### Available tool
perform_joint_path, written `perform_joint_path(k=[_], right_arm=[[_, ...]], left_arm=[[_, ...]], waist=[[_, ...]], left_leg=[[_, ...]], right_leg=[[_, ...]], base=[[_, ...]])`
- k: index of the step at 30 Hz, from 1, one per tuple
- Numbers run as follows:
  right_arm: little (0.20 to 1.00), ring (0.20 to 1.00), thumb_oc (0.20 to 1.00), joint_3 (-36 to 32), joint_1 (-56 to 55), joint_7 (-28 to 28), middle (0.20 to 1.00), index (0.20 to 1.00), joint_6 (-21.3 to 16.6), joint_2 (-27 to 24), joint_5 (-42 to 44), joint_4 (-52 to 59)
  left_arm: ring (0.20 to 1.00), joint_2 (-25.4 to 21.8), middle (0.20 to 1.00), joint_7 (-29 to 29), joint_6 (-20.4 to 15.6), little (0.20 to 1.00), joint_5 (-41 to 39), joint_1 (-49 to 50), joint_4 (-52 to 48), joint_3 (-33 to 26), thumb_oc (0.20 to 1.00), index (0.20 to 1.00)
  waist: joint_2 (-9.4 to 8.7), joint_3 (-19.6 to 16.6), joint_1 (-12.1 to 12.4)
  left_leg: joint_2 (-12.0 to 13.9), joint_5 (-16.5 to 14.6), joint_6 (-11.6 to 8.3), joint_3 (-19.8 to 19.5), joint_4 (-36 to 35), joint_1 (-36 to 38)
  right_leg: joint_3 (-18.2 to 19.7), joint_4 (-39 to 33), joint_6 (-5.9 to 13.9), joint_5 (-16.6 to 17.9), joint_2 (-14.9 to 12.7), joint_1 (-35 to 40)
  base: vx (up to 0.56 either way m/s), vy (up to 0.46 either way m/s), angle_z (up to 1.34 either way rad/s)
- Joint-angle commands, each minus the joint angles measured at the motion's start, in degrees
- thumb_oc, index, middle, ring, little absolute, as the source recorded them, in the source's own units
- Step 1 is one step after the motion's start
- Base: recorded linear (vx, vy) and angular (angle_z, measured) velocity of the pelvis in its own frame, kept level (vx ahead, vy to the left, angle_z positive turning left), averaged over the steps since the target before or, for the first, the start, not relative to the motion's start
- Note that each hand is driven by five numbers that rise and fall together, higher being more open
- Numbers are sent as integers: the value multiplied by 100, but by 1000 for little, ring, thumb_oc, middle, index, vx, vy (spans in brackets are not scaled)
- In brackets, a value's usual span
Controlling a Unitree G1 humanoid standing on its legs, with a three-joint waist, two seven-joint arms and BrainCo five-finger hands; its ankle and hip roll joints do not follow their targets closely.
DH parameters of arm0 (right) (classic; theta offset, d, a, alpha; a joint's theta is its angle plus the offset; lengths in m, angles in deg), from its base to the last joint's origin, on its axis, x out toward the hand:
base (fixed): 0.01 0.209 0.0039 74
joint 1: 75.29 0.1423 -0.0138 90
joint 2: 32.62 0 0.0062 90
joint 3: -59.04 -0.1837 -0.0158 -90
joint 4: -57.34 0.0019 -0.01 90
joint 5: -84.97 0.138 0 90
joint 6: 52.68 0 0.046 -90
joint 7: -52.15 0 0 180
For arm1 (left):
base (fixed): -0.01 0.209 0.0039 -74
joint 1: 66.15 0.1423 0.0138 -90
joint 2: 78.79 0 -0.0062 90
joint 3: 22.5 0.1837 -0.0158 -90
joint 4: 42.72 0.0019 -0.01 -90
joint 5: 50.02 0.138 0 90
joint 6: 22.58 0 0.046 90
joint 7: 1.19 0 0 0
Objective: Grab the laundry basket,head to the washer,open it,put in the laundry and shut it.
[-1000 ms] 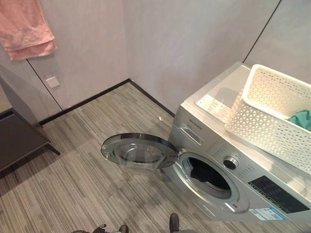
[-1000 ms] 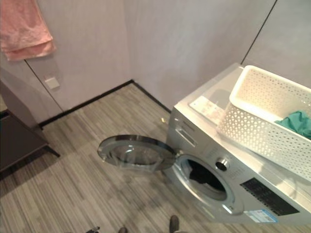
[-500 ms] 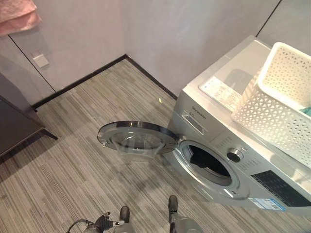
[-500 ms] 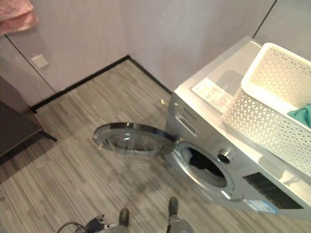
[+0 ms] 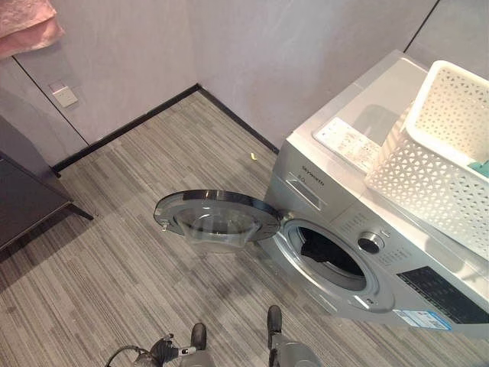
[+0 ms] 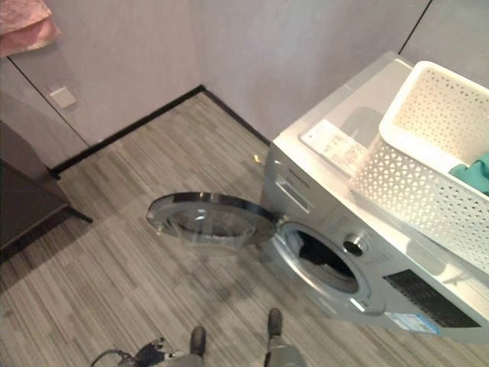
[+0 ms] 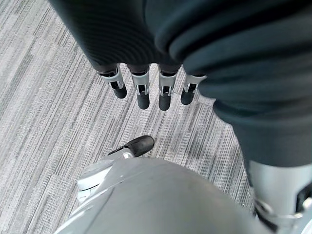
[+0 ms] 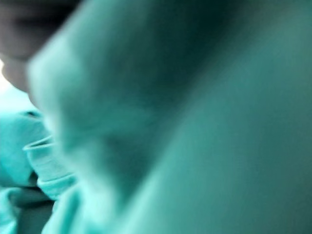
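A silver front-loading washer (image 5: 348,191) stands against the right wall. Its round glass door (image 5: 216,216) is swung wide open to the left over the floor, and the drum opening (image 5: 332,256) looks dark inside. On top of the washer sits a white perforated laundry basket (image 5: 428,176) with teal laundry (image 6: 475,171) in it. The right wrist view looks into teal cloth (image 8: 170,126) from very close. My left hand (image 7: 142,91) hangs over the striped floor, fingers straight and relaxed, holding nothing.
A pink towel (image 5: 27,23) hangs on the wall at the upper left, above a wall socket (image 5: 64,95). A dark cabinet (image 5: 23,200) stands at the left edge. A small yellow scrap (image 5: 253,157) lies on the grey striped floor near the wall.
The whole picture has shifted up, so the camera has moved. The washer door stays open and the basket stays on top of the washer.
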Motion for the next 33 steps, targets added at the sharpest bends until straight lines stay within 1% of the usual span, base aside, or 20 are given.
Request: perform_joint_path(k=[1, 2, 3, 7, 9, 10, 13, 16, 17, 18, 19, 20, 23, 26, 31, 33], right_arm=[[200, 200, 200, 53, 402, 861, 200, 200, -299, 23, 399, 393], [200, 200, 200, 41, 389, 863, 200, 200, -297, 22, 398, 399], [200, 200, 200, -146, 454, 1147, 200, 200, -363, -44, 485, 602], [200, 200, 200, -543, 508, 1605, 200, 200, -459, -161, 640, 1182], [200, 200, 200, -911, 388, 1896, 200, 200, -483, -224, 733, 1603], [200, 200, 200, -1010, 355, 1949, 200, 200, -494, -238, 721, 1786], [200, 200, 200, -1581, 71, 2323, 200, 200, -515, -243, 643, 2365], [200, 200, 200, -2141, -131, 2863, 200, 200, -507, -231, 427, 2764], [200, 200, 200, -2223, -114, 2998, 200, 200, -503, -217, 386, 2783], [200, 200, 200, -2262, -154, 3004, 200, 200, -497, -213, 379, 2801], [200, 200, 200, -2463, -170, 3278, 200, 200, -469, -220, 256, 2980], [200, 200, 200, -2559, -190, 3340, 200, 200, -463, -224, 273, 3002], [200, 200, 200, -2732, -206, 3639, 200, 200, -396, -234, 21, 3163], [200, 200, 200, -2851, -314, 3760, 200, 200, -340, -307, -238, 3349], [200, 200, 200, -2836, -211, 3868, 200, 200, -345, -285, -243, 3348], [200, 200, 200, -2923, -231, 3974, 200, 200, -389, -222, -290, 3562]], left_arm=[[1000, -35, 1000, 96, -140, 1000, 49, -93, 182, 189, 1000, 1000], [1000, -36, 1000, 97, -141, 1000, 50, -94, 182, 191, 1000, 1000], [1000, -16, 1000, 131, -157, 1000, 121, -79, 212, 187, 1000, 1000], [1000, 5, 1000, 175, -150, 1000, 230, -11, 308, 167, 1000, 1000], [1000, 18, 1000, 222, -129, 1000, 319, 17, 396, 157, 1000, 1000], [1000, 30, 1000, 223, -116, 1000, 353, 34, 409, 153, 1000, 1000], [1000, 71, 1000, 237, -78, 1000, 455, 92, 447, 127, 1000, 1000], [1000, 67, 1000, 315, -49, 1000, 586, 118, 457, 152, 1000, 1000], [1000, 64, 1000, 325, -41, 1000, 604, 111, 472, 162, 1000, 1000], [1000, 57, 1000, 326, -41, 1000, 605, 109, 473, 166, 1000, 1000], [1000, 49, 1000, 384, -20, 1000, 676, 106, 473, 184, 1000, 1000], [1000, 43, 1000, 390, -17, 1000, 676, 100, 478, 198, 1000, 1000], [1000, 43, 1000, 433, 8, 1000, 708, 89, 467, 212, 1000, 1000], [1000, 42, 1000, 483, 9, 1000, 757, 77, 487, 186, 1000, 1000], [1000, 75, 1000, 527, 7, 1000, 759, 73, 570, 194, 1000, 1000], [1000, 111, 1000, 557, 1, 1000, 772, 54, 568, 195, 1000, 1000]], waist=[[-302, -200, 7], [-303, -196, 9], [-334, -303, -8], [-390, -493, -34], [-417, -589, -43], [-422, -633, -47], [-428, -754, -45], [-432, -845, 4], [-435, -874, 22], [-443, -870, 25], [-437, -929, 40], [-442, -945, 48], [-428, -987, 71], [-421, -1021, 71], [-432, -1044, 82], [-425, -1053, 68]], left_leg=[[201, -437, -20, -65, 339, 212], [202, -439, -20, -66, 339, 217], [192, -485, -12, -59, 346, 284], [172, -567, 23, -59, 345, 451], [174, -609, 39, -61, 331, 546], [171, -620, 46, -60, 321, 577], [152, -674, 76, -75, 322, 651], [124, -703, 103, -102, 338, 696], [116, -706, 110, -109, 339, 702], [115, -707, 111, -112, 340, 705], [88, -724, 131, -143, 352, 715], [78, -729, 137, -152, 360, 716], [44, -748, 164, -191, 392, 724], [6, -766, 184, -209, 415, 733], [-33, -792, 212, -206, 458, 746], [-64, -822, 239, -204, 485, 752]], right_leg=[[-124, 624, 310, -590, -434, -209], [-125, 622, 311, -590, -433, -203], [-132, 602, 327, -584, -443, -129], [-146, 605, 341, -603, -447, 32], [-161, 637, 337, -646, -443, 118], [-173, 649, 336, -665, -441, 152], [-205, 695, 330, -719, -440, 256], [-248, 708, 326, -747, -433, 349], [-258, 706, 328, -752, -435, 372], [-260, 703, 329, -752, -436, 378], [-279, 707, 325, -764, -442, 428], [-288, 709, 326, -768, -445, 445], [-313, 735, 327, -778, -460, 477], [-322, 753, 331, -782, -471, 496], [-304, 773, 343, -775, -493, 520], [-275, 807, 356, -774, -503, 510]], base=[[0, 0, 0], [43, 34, 0], [53, 23, 0], [41, 36, -1], [38, 43, -1], [36, 44, 0], [31, 44, 3], [14, 50, 6], [-5, 33, 4], [-10, 48, 5], [-6, 42, 7], [-5, 56, 13], [-21, 48, 11], [-3, 29, 0], [-9, 28, 0], [-16, 45, -1]])
